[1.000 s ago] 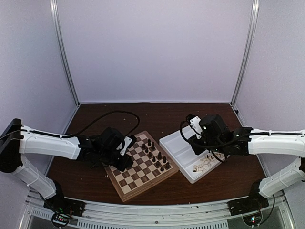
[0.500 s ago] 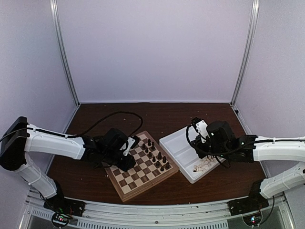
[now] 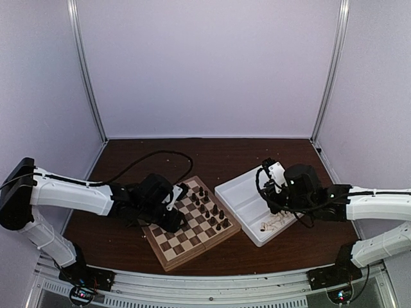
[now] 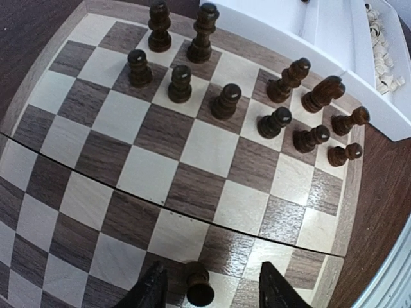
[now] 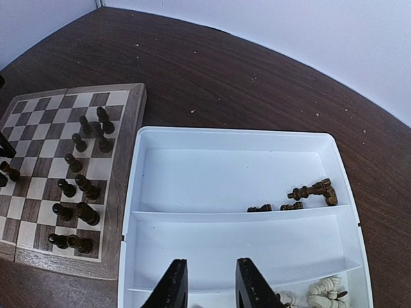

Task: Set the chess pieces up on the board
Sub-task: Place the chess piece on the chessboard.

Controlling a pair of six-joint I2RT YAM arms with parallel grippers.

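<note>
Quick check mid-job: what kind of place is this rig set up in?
Probably a lab test cell, not a home: plain white panel walls on metal frame posts, and a dark table with the chessboard and a white tray.

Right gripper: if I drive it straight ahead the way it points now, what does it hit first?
Probably the tray, on the bare floor of the middle compartment, clear of the cream pieces. The right gripper has no piece in its line; depth is hard to judge.
</note>
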